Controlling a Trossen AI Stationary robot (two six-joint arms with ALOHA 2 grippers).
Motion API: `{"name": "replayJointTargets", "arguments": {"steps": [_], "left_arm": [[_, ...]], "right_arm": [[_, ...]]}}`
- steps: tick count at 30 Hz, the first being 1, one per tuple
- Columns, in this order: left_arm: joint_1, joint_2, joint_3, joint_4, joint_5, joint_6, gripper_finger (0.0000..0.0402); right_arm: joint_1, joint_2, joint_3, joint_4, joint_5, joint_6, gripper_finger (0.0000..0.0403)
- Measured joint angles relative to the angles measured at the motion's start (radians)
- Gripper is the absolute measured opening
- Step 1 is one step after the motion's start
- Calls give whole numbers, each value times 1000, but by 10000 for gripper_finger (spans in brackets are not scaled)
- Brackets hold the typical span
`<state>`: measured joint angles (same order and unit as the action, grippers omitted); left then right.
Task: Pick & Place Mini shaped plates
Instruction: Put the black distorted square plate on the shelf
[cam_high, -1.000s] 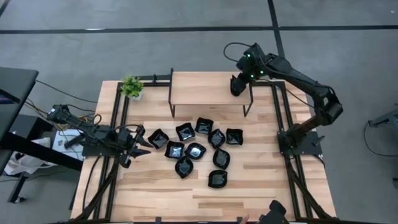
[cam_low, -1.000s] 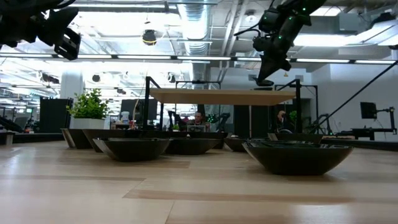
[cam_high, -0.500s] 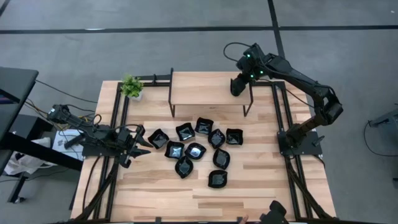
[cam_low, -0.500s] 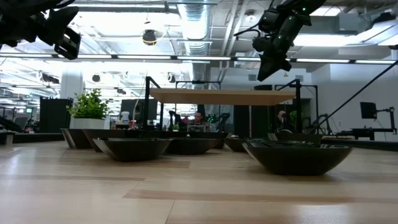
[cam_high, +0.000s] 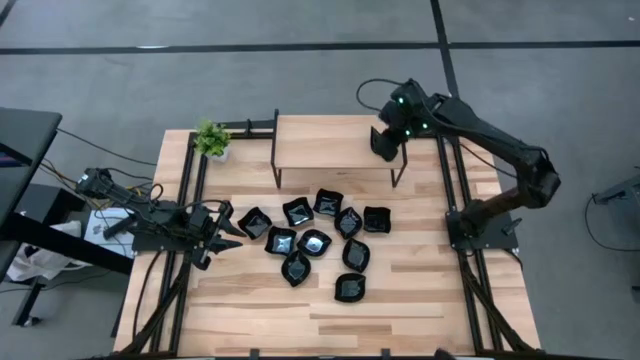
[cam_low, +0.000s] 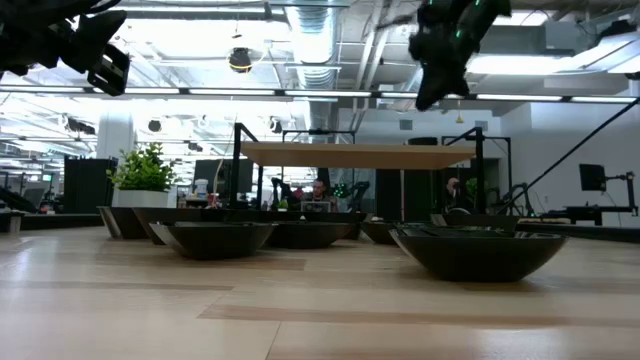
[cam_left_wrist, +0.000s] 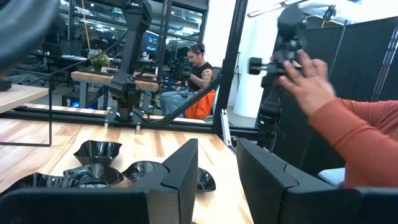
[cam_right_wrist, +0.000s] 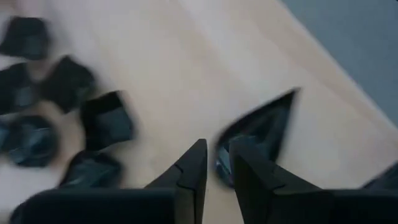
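High view — right hand (cam_high: 384, 143) above shelf (cam_high: 335, 143) edge, fingers parted.

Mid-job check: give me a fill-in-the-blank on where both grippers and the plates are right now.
The right gripper hangs over the right end of the raised wooden ____.
The left gripper, at the table's left edge, is open and holds ____.
Most mini shaped plates cluster on the tabletop between the two ____.
Missing: shelf; nothing; arms.

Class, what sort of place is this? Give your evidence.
Probably a robotics lab: a wooden table carrying black mini plates, exposed ceiling ducts, and more framed workbenches behind.
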<state>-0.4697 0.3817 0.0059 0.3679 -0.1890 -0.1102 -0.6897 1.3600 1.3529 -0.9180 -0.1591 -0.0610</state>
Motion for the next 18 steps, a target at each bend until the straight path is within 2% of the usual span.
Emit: {"name": "replayJointTargets", "arguments": {"steps": [4, 9, 14, 18], "left_arm": [[0, 0, 0, 0, 0, 0, 112], [0, 0, 0, 0, 0, 0, 112], [0, 0, 0, 0, 0, 0, 112], [0, 0, 0, 1, 0, 0, 112]], "right_arm": [[166, -92, -56, 47, 37, 67, 66], [460, -211, -277, 226, 179, 238, 66], [815, -228, -519, 514, 420, 391, 66], [1038, -134, -644, 724, 608, 458, 66]]}}
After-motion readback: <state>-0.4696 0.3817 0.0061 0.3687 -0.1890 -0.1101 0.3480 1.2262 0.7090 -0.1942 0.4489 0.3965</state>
